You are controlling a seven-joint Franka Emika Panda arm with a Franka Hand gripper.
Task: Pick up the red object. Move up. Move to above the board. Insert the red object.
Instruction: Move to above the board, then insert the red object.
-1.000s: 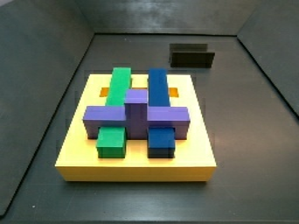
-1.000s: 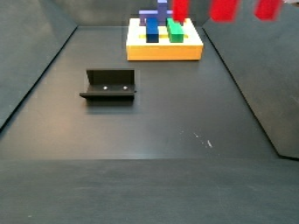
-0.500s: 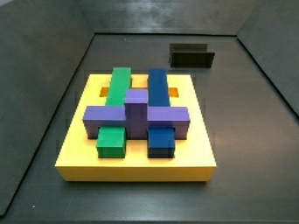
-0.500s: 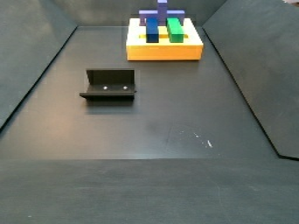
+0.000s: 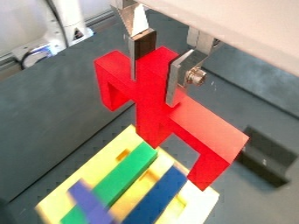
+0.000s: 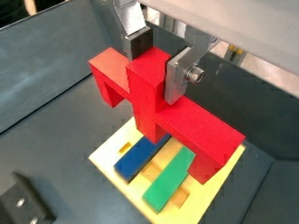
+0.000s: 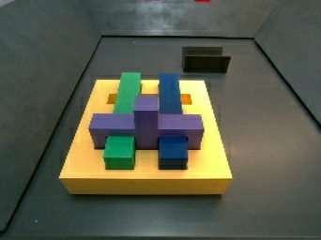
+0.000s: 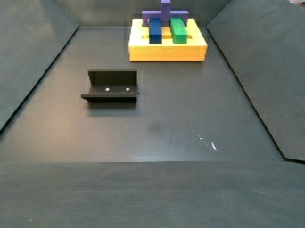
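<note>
pincer (image 5: 158, 66) above the board, fingers (image 5: 179, 77) brushed silver metal plates, dark matt pads, clamped on red object (image 5: 163, 114): smooth, slightly glossy plastic look. board (image 7: 88, 159) matt yellow, smooth. green block (image 7: 123, 117), blue block (image 7: 170, 114), purple block (image 7: 146, 120) all smooth plastic-like, low sheen. fixture (image 8: 111, 86) dark matt metal. floor (image 8: 155, 134) dark, dull sheen, faint scuffs.
</note>
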